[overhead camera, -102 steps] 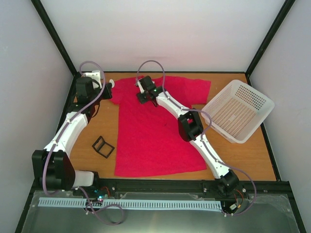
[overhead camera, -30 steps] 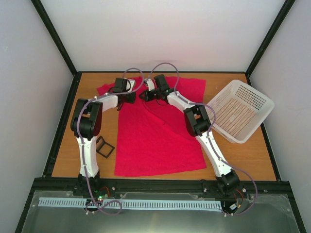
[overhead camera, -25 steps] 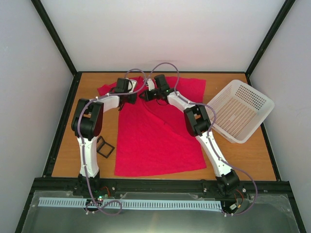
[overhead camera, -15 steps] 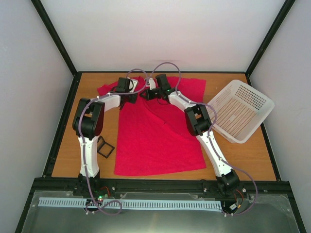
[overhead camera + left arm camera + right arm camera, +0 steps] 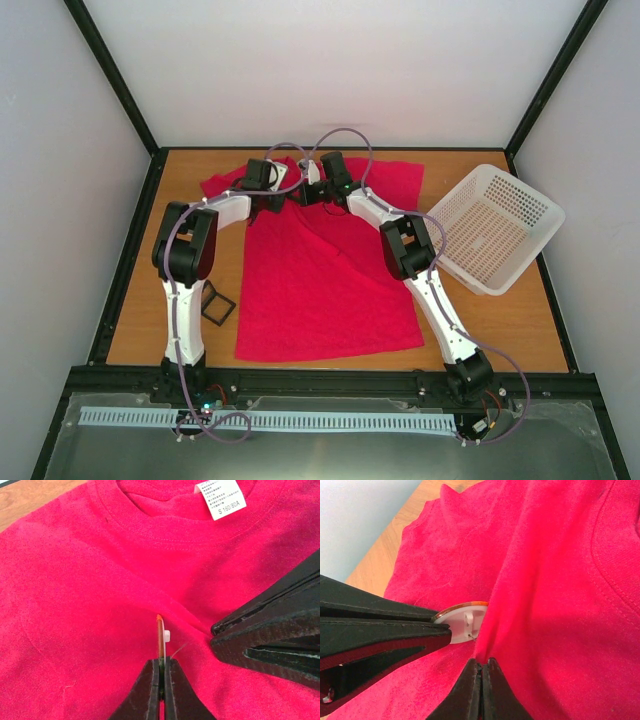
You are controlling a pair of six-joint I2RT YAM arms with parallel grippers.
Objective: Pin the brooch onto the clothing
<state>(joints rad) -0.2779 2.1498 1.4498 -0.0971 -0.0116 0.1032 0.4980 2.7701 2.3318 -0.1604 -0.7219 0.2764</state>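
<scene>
Clamping the brooch [image 5: 161, 630] edge-on in clenched left fingers [image 5: 159, 672], against the shirt [image 5: 75, 605] chest just below the collar. Pinching a raised fold of shirt in clenched right fingers [image 5: 481, 672], right beside the brooch's white back. Drive the pin through that fold alone, not both layers; hold the fabric taut. Basket [image 5: 490, 225] and case [image 5: 213, 303] on the desk [image 5: 520, 320], well apart, probably no hindrance; crowding only between the two wrists.

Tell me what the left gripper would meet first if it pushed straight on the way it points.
Most likely the red T-shirt: the left gripper, shut on the edge-on brooch, points into a raised fold of fabric just ahead. The right gripper sits beside that line, though depth is unclear.
</scene>
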